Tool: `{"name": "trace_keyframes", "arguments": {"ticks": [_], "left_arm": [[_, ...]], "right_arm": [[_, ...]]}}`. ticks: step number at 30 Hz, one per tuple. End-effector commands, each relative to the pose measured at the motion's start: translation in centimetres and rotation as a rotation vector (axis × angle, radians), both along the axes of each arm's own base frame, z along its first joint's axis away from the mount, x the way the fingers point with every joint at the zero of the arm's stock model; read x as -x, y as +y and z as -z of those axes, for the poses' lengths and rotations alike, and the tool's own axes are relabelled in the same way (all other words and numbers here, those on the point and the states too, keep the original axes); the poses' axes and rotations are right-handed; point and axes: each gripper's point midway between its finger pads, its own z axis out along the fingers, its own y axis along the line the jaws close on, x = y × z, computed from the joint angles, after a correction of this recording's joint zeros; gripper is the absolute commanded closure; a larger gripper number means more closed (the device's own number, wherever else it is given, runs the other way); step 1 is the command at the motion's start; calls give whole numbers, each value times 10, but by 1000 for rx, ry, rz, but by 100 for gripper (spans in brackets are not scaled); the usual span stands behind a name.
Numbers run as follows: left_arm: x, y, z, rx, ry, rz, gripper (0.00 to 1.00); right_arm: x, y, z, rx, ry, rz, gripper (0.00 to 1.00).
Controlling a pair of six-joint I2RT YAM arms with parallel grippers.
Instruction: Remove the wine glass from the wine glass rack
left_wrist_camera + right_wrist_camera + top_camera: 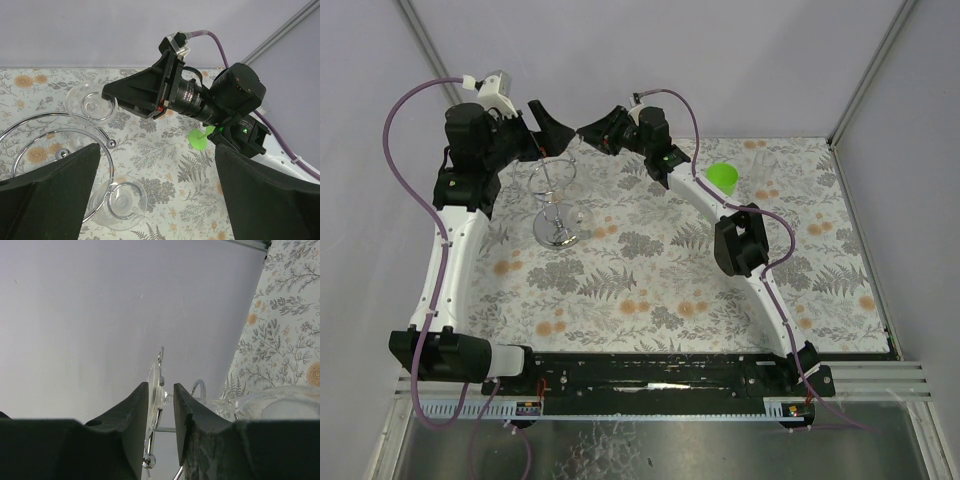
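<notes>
1. The right gripper (161,390) has its jaws narrowed on either side of the foot of the wine glass (155,374). A sliver of gap shows on one side, so I cannot tell whether it pinches yet.
2. The wine glass hangs on the wine glass rack (557,231), its foot seated in a wire loop at the top and the bowl below.
3. The left gripper (157,172) is spread wide and holds nothing. It hovers just above the rack's loops, near the right gripper.
4. Risk: the foot is thin, smooth glass held at its edge. In my judgement a light or off-centre pinch could let it slip as it leaves the wire.
5. Risk: the loop wire runs just beside the jaws. A pull across the wire instead of along the loop's opening would likely snag, dragging or tipping the slender rack.
6. Risk: a second glass (120,202) hangs in a neighbouring loop. Any jolt to the rack could swing or dislodge it.
7. Obstruction: the two grippers are close together over the rack, leaving little room to withdraw.
8. Surroundings: a green goblet (723,177) stands well apart on the floral table (670,295), clear of the work.
</notes>
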Motion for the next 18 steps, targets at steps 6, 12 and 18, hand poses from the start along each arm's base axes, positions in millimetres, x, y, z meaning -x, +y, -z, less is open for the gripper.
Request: {"name": "trace_keyframes", "arguments": {"ticks": [6, 12, 18], "left_arm": [[1, 0, -15, 10, -65, 8, 4], [2, 0, -14, 10, -64, 8, 4], [2, 1, -14, 11, -63, 8, 4]], "right_arm": [[10, 6, -20, -40, -52, -27, 77], [12, 6, -21, -36, -53, -31, 100], [15, 3, -26, -36, -62, -33, 100]]}}
